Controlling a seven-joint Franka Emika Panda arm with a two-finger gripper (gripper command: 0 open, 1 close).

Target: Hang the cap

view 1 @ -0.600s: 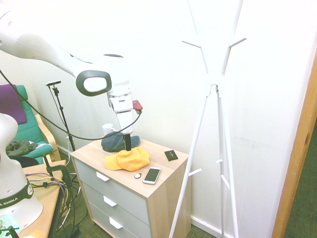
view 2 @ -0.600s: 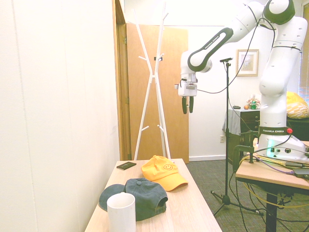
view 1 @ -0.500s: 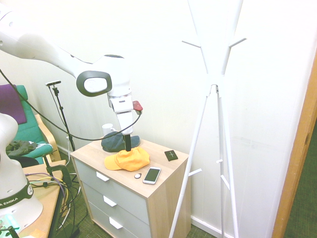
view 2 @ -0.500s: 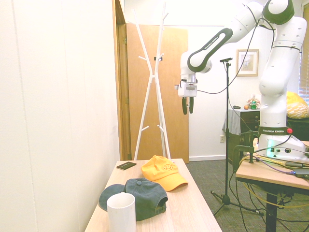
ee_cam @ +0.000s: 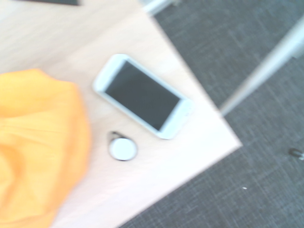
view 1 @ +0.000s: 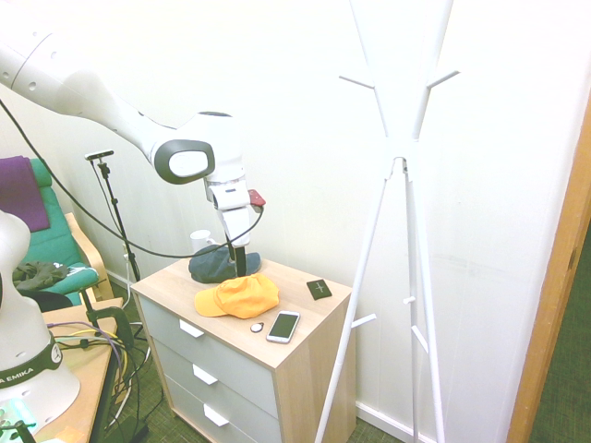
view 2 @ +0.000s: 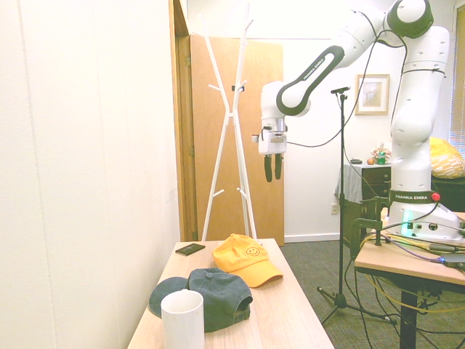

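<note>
1. Since the earlier frame, the gripper (view 2: 272,167) has shifted toward the white coat stand (view 2: 231,109); its fingers hang apart, pointing down, holding nothing.
2. The yellow-orange cap (view 1: 238,295) lies on the wooden dresser (view 1: 305,323), well below the gripper.
3. Behind the cap sit a dark blue cap (view 2: 211,291) and a white cup (view 2: 182,318).
4. Beside the cap lie a white phone (ee_cam: 142,95), a round key tag (ee_cam: 122,147) and a dark card (view 1: 319,289).

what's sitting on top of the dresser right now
Yellow cap, dark blue cap, white mug, phone, round tag, small black card. Anything beneath either cap is hidden.
</note>
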